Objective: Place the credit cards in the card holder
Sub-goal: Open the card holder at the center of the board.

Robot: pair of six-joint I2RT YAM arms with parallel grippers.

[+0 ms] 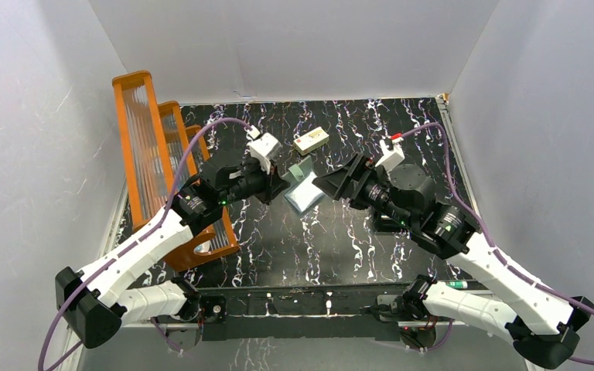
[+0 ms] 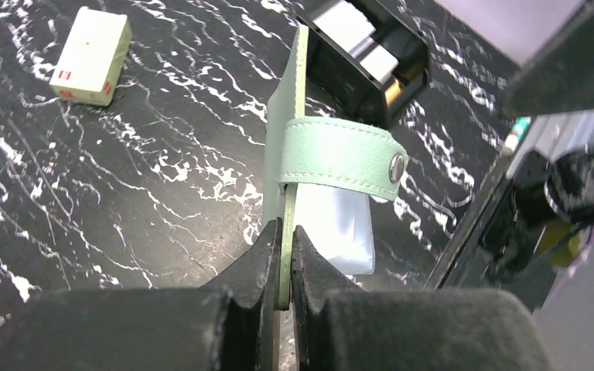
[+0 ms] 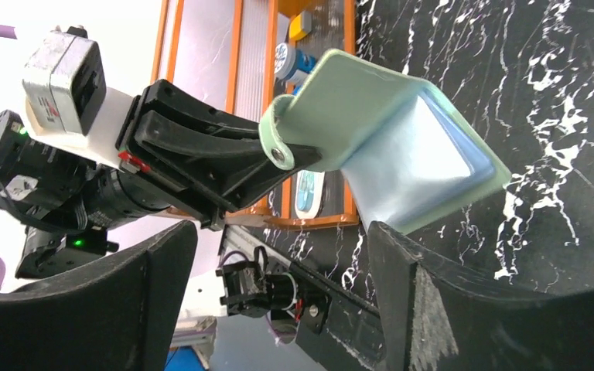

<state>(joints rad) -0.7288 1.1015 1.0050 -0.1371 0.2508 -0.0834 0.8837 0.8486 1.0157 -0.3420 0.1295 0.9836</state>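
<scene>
**Black marbled surface: card holder pinched by the left arm, right fingers spread beside it**

White walls close in a black surface (image 1: pixel 302 247) veined with white. From above, much is hidden. At the left, the left arm partly covers the orange rack (image 1: pixel 143 147). At the centre, the two wrists crowd the card holder (image 1: pixel 303 188), so only a grey-green flap and a pale blue patch show between them. That view does not show how either end effector stands.

The left wrist camera shows the left end effector (image 2: pixel 285 232) plainly. Its two fingers are pressed together on the near edge of the holder's grey-green cover, which is seen edge-on. The strap with its stud (image 2: pixel 396 166) wraps to the right over the shiny blue lining (image 2: pixel 352 228).

The right wrist camera sees the holder from the other side, folded open at an angle. The right end effector (image 3: pixel 280 232) is spread wide below it with nothing between its fingers, and one fingertip sits close under the lining. Whether the holder's lower corner touches the surface cannot be told.

A cream block (image 1: pixel 311 140) lies apart from the holder at the back of the surface. A black tray (image 2: pixel 371 62) sits to the right of the holder, under the right arm. Pale flat pieces (image 2: pixel 349 22) lie in the tray, cut off by the frame edge and too cropped to identify. Small items in the rack are blurred in the right wrist view.
</scene>
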